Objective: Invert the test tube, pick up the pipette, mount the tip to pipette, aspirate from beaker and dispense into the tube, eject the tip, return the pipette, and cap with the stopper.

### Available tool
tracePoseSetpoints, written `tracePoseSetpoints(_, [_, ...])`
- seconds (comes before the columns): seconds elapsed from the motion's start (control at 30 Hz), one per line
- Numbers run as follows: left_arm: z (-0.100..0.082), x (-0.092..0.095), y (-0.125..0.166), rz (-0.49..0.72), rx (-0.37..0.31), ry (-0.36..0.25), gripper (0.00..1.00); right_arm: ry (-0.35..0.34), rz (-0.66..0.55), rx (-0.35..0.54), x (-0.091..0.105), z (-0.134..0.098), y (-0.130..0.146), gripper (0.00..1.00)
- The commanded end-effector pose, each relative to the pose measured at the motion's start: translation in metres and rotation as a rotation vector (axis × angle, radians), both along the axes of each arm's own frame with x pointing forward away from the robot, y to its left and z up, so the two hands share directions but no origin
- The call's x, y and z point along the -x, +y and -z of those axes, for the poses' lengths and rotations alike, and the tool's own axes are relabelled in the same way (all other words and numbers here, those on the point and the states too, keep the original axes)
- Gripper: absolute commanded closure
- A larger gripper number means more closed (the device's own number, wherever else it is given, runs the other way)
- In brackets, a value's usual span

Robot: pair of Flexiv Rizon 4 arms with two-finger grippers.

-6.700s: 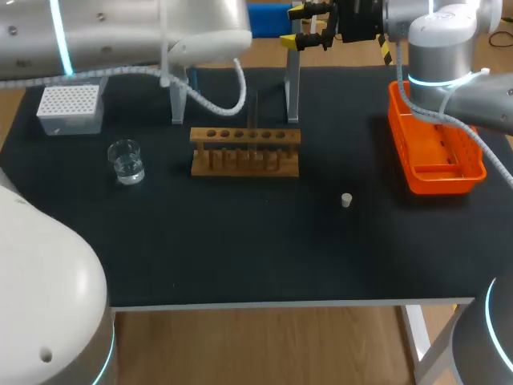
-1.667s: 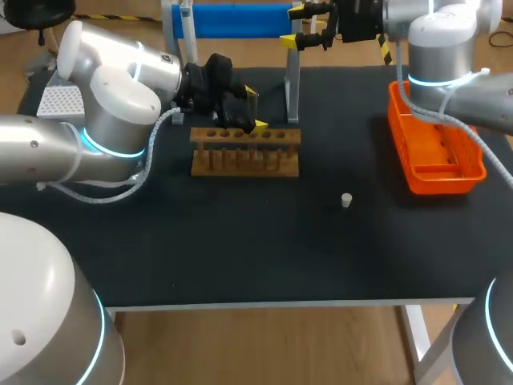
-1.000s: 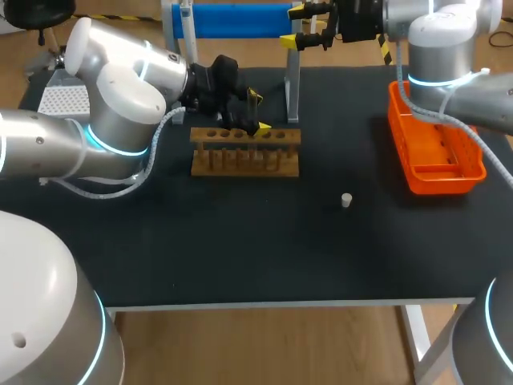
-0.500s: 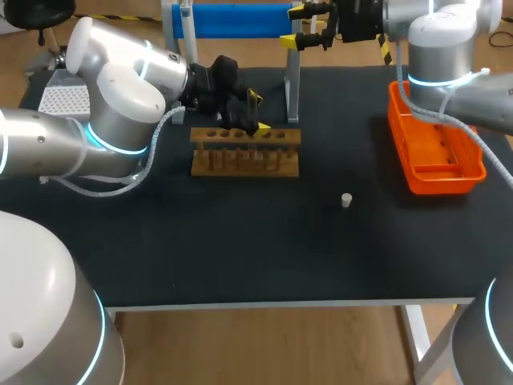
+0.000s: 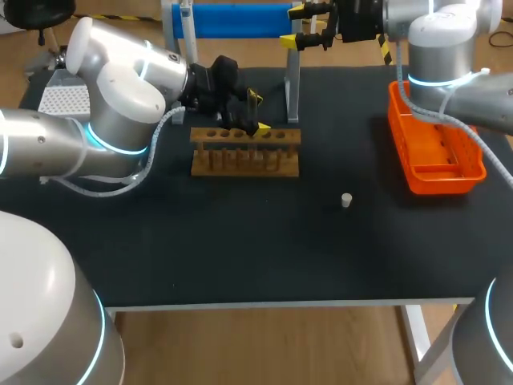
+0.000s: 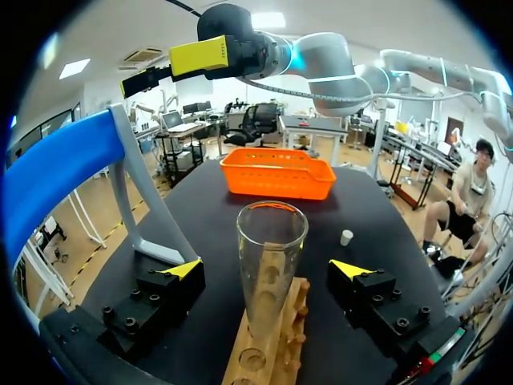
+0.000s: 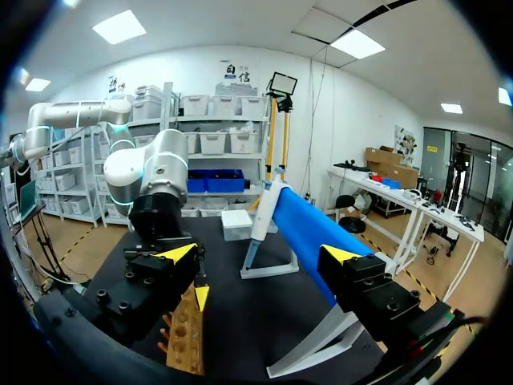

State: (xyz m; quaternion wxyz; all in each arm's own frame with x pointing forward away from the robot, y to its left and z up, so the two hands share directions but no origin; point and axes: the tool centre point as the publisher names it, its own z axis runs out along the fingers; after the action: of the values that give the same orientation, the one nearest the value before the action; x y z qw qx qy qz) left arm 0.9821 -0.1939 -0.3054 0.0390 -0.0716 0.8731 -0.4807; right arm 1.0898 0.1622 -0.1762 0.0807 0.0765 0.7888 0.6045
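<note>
A clear glass test tube (image 6: 269, 265) stands upright on the wooden rack (image 5: 244, 152), its rim uppermost. My left gripper (image 5: 258, 111) is level with it, open, one yellow-tipped finger on each side and neither touching the glass. In the left wrist view the left gripper (image 6: 265, 269) straddles the tube over the rack (image 6: 268, 345). My right gripper (image 5: 309, 24) hangs open and empty high over the table's back edge. The white pipette (image 7: 264, 210) hangs on the blue-topped stand (image 5: 232, 19). A small white stopper (image 5: 346, 200) lies on the mat right of the rack. The beaker is hidden behind my left arm.
An orange basket (image 5: 434, 148) sits at the right edge. A white tip box (image 5: 58, 100) shows partly behind my left arm at the back left. The stand's grey leg (image 5: 292, 96) rises just behind the rack. The black mat in front of the rack is bare.
My left arm has swung down across the back left of the table to the rack, bringing its open fingers round the tube and hiding the beaker. In the last second it barely moves. The right arm is still.
</note>
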Motion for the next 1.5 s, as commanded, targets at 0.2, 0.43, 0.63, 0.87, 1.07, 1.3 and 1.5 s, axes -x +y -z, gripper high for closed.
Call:
tracePoseSetpoints(0.2, [0.000, -0.001, 0.000, 0.001, -0.001, 0.001, 0.00, 0.001, 0.018, 0.044, 0.050, 0.005, -0.052, 0.00])
tracePoseSetpoints(0.43, [0.000, -0.001, 0.000, 0.001, -0.001, 0.001, 0.00, -0.003, 0.009, 0.059, 0.115, 0.010, -0.112, 0.00])
tracePoseSetpoints(0.63, [0.000, -0.001, 0.000, 0.001, -0.001, 0.001, 0.00, 0.009, -0.010, 0.057, 0.172, 0.022, -0.147, 0.00])
tracePoseSetpoints(0.87, [0.000, -0.001, 0.000, 0.001, -0.001, 0.001, 0.00, 0.040, -0.027, 0.078, 0.225, 0.053, -0.158, 0.00])
tracePoseSetpoints(1.07, [0.000, -0.001, 0.000, 0.001, -0.001, 0.001, 0.00, 0.067, -0.021, 0.122, 0.253, 0.094, -0.153, 0.00])
tracePoseSetpoints(1.3, [0.000, -0.001, 0.000, 0.001, -0.001, 0.001, 0.00, 0.068, 0.071, 0.151, 0.263, 0.134, -0.150, 0.00])
tracePoseSetpoints(1.5, [0.000, -0.001, 0.000, 0.001, -0.001, 0.001, 0.00, 0.059, 0.155, 0.175, 0.264, 0.153, -0.154, 0.00])
